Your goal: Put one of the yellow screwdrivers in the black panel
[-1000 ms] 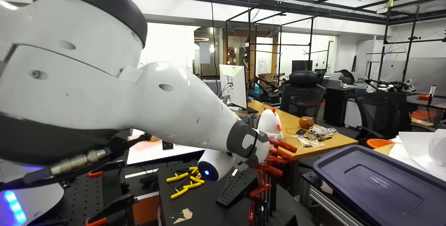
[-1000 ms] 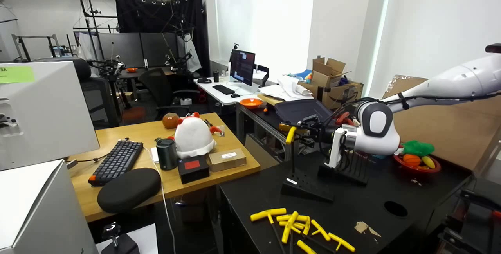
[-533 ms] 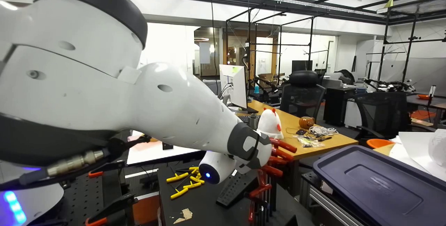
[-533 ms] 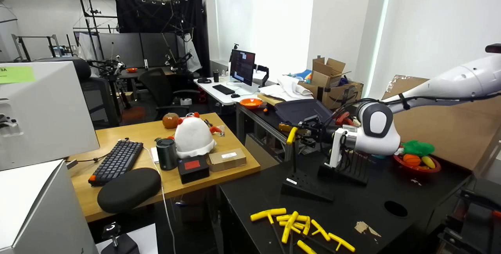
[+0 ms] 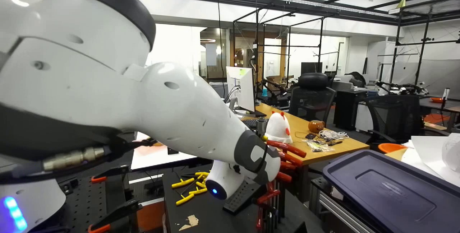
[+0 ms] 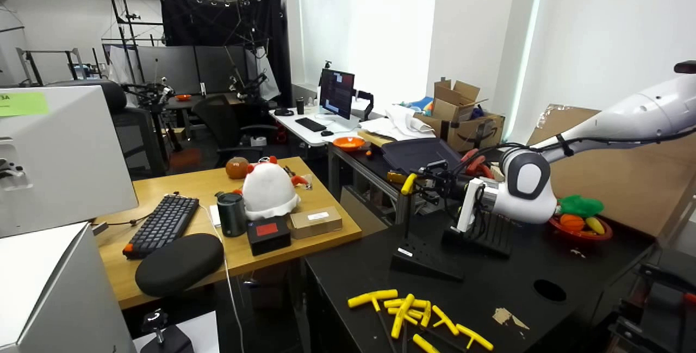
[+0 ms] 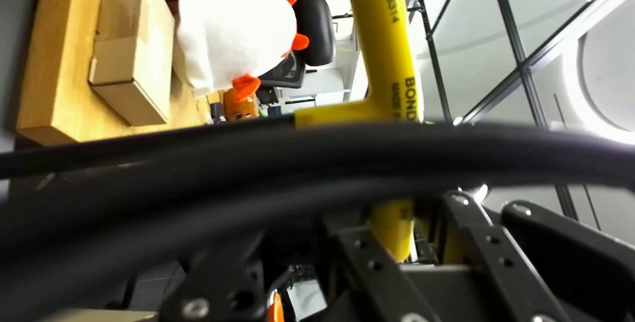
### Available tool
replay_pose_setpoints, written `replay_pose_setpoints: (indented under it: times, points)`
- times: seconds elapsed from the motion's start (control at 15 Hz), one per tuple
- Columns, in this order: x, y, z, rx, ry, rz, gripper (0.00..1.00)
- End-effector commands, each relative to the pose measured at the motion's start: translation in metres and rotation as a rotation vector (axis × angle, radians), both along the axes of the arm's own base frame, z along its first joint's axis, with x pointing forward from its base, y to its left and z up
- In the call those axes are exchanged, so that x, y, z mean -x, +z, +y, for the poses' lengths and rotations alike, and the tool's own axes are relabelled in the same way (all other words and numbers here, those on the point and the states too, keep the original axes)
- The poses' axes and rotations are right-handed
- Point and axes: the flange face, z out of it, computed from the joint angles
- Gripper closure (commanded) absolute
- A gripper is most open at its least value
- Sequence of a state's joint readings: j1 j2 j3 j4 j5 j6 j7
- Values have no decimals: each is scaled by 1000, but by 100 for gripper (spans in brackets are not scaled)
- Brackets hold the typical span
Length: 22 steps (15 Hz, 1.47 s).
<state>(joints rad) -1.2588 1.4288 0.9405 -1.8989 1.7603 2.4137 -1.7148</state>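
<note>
A yellow screwdriver [image 7: 384, 54] with a T-shaped handle is gripped by the claw [image 6: 420, 180], which is closed around one end of the handle; in the wrist view a black cable [image 7: 297, 168] covers the spot where the two meet. The shaft points downward, leaning slightly in an exterior view, and its lower end shows at a sloping black panel [image 6: 427, 261] with holes; I cannot tell whether the tip sits in one of them. Just beside this panel is a black rack [image 6: 478, 244] of upright red-handled tools [image 5: 287, 147]. More yellow screwdrivers [image 6: 403, 316] lie nearby on the same black tabletop [image 6: 473, 298] in a loose heap, some crossing others. That tabletop also has a pale worn patch [image 6: 505, 316], a round hole [image 6: 549, 290] and a red bowl [image 6: 582, 235] holding an orange ball [image 6: 572, 222], a green thing [image 6: 582, 206] and a yellow thing [image 6: 594, 225]. Near it stands a wooden tabletop [image 6: 321, 195] with a white plush toy [image 6: 269, 190], a cardboard box [image 6: 316, 224], a dark tumbler [image 6: 232, 214] and a keyboard [image 6: 163, 225]. In an exterior view the white arm [image 5: 187, 111] hides part of the red-handled tools.
</note>
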Motion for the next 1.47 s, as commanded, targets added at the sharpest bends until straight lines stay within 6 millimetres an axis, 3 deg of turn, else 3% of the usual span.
replay_pose_setpoints:
  times: [0.0,0.53,1.4]
  points:
    - [-7,10,-12,-62,-13,-46,94]
    - [-8,10,-17,-73,-50,-71,94]
    - [-7,19,-8,7,26,61,94]
